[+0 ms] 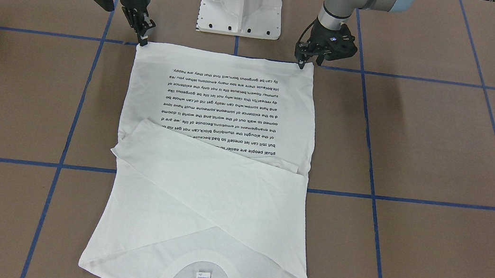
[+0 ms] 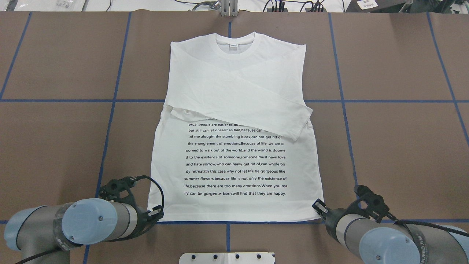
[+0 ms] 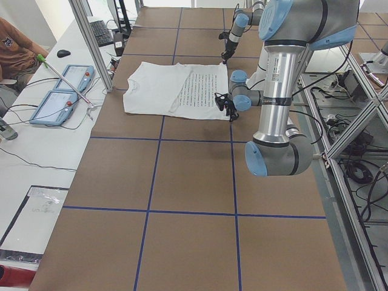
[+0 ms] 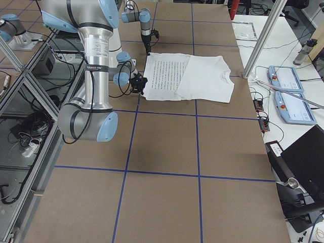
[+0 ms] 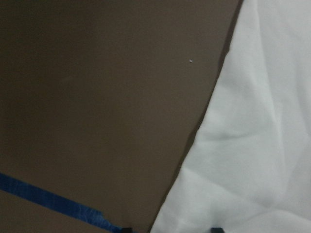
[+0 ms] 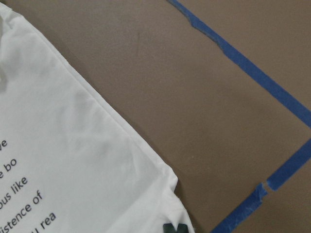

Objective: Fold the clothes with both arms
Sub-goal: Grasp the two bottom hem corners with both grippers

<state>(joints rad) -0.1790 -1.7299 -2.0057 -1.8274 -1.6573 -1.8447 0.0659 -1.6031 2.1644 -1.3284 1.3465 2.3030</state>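
Brown counter (image 2: 55, 146) bears the left tool (image 2: 159, 212), jaws apart astride one hem corner, the shirt (image 2: 234, 161) flat between both arms with sleeves crossed and collar far off, and the right tool (image 2: 317, 206) seemingly pinching the other corner, likely to fold the hem collarward.

A robotics lab, plainly: robot arms (image 3: 279, 91) at a tabletop (image 3: 188, 176) gridded with blue tape (image 3: 194, 211), aluminium frame posts (image 3: 91, 43), control pendants (image 3: 56, 104) on the side bench (image 3: 36, 157), cables (image 3: 361, 176) trailing below.
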